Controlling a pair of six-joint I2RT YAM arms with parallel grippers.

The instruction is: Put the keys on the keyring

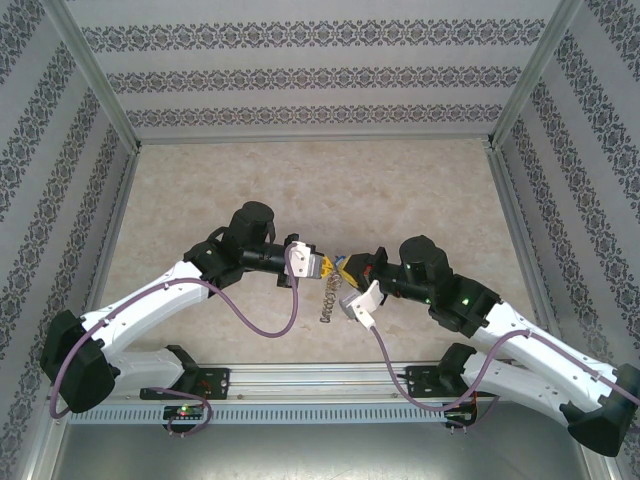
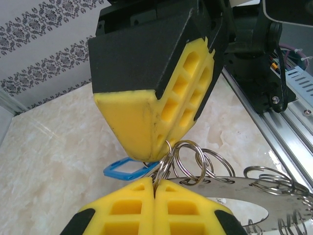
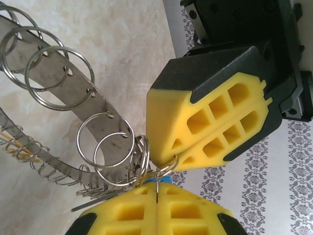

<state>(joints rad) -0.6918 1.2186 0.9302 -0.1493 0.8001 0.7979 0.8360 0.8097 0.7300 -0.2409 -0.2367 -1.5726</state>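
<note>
Left gripper (image 2: 155,187), I see, pinches a loop of the keyring (image 2: 244,193). Right gripper (image 3: 157,193) sits tip to tip with it, pinching the blue key (image 2: 115,174).

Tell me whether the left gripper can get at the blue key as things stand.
Probably not. The left gripper is shut on a loop of the keyring, so it is occupied; the blue key sits close between it and the shut right gripper. It would likely have to release the loop first.
</note>
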